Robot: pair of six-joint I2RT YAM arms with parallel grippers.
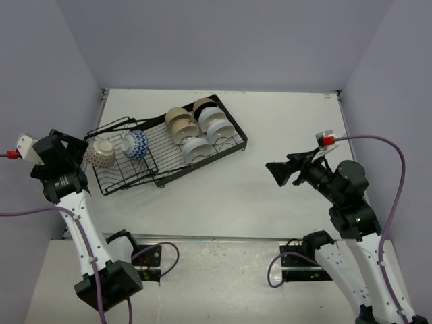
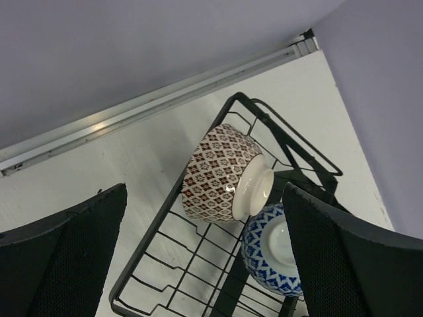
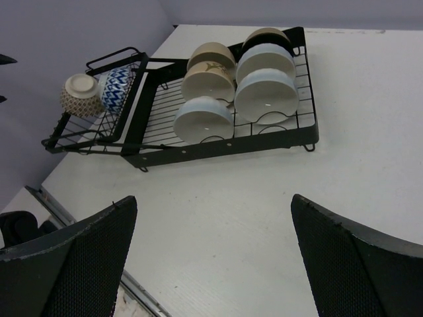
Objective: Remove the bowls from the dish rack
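My L gripper (image 2: pixel 205 191) is open, nothing held, fingers spread wide and pointed at the basket end of the dish rack (image 3: pixel 218 150). Just ahead, framed betw. the fingers but not touched, a brown-patterned bowl (image 2: pixel 221 175) lies on its side in that basket w/ its foot ring toward me, and a blue-white patterned bowl (image 2: pixel 271 254) is just beside it on the side nearer the rack's middle. R gripper (image 3: pixel 213 205) is also open and empty, well apart from the rack, off its slot end. In the slots are white bowls (image 3: pixel 266 96) and beige bowls (image 3: pixel 210 56), on edge in two rows. Every bowl I see is in the rack, so unloading looks barely begun. The step is prob. the approach on the brown bowl. Next I'd close in, get one finger inside the rim and lift clear of the basket wires. Room is tight: the wall (image 1: pixel 40 81) and table edge rail (image 2: pixel 132 109) sit close behind the basket. The table (image 1: pixel 270 128) off the slot end gives open set-down room.
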